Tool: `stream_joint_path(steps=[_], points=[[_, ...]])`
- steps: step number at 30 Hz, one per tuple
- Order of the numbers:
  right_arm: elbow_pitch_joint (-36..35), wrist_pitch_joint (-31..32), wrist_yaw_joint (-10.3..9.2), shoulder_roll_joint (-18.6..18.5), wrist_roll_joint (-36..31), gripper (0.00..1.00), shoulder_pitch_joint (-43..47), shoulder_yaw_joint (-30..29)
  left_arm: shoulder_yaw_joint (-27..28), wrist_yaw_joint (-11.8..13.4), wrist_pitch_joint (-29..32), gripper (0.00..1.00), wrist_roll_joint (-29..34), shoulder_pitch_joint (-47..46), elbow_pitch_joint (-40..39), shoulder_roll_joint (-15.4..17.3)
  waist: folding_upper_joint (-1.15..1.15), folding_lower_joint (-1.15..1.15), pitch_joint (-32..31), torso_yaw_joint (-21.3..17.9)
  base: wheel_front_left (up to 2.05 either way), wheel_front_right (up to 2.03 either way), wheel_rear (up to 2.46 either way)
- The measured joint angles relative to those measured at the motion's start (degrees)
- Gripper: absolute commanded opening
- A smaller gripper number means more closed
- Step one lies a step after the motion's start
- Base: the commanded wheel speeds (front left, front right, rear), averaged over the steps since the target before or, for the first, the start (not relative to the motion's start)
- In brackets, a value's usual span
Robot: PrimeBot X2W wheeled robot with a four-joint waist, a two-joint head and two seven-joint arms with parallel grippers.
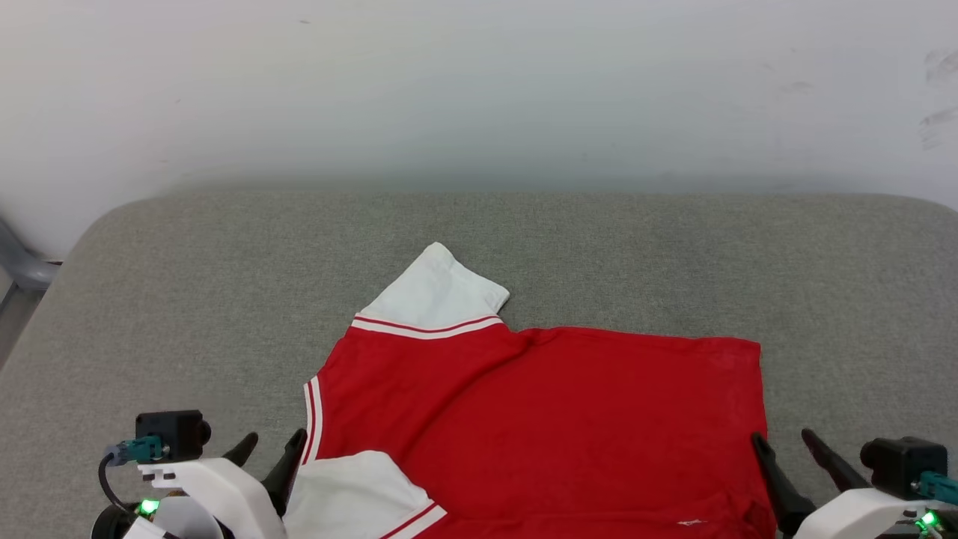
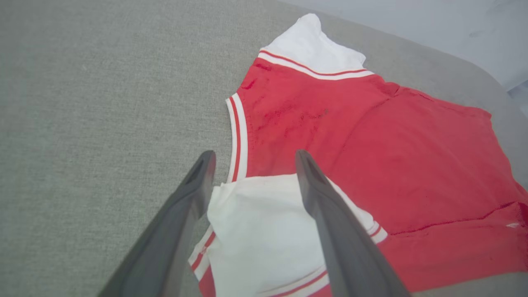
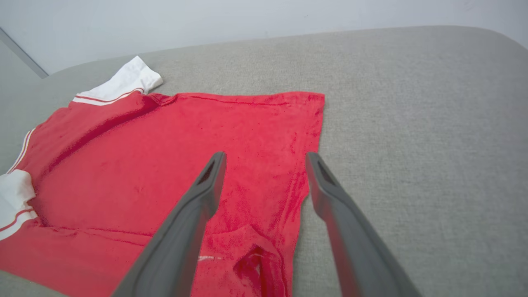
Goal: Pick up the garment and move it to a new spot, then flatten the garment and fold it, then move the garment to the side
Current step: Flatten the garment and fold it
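Observation:
The garment (image 1: 539,419), a red T-shirt with white striped-trim sleeves, lies spread on the grey cushioned surface (image 1: 224,284) with its plain red side up; no lettering shows. One white sleeve (image 1: 434,296) points toward the back, the other (image 1: 352,498) lies folded onto the near left part. My left gripper (image 1: 275,449) is open above the near white sleeve (image 2: 260,235), by the collar trim (image 2: 238,136). My right gripper (image 1: 786,445) is open over the garment's right hem edge (image 3: 307,165), one finger over red cloth (image 3: 165,165), the other over the bare surface.
A pale wall (image 1: 479,90) rises right behind the grey surface. The surface's rounded back-left corner (image 1: 112,217) drops off toward a grey bar (image 1: 22,266) at the far left. Bare grey cushion (image 3: 412,123) lies to the right of the garment and behind it.

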Motion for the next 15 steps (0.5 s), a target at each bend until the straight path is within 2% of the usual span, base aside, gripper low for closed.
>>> stream_joint_path(steps=[9,15], points=[[-3.5,-6.36,0.0,2.16,-5.08,1.0,-2.8,-2.18,0.41,-0.99,-15.52,1.0,7.49,-5.0,1.04,-3.23,0.0,0.0,-0.12,-0.87,0.0,0.0,0.0],[-8.96,-7.03,0.0,3.07,-7.16,1.0,-4.68,-3.42,0.38,-0.53,-19.7,1.0,10.28,-9.43,1.56,-4.3,0.0,0.0,2.89,-1.69,0.0,0.0,0.0]])
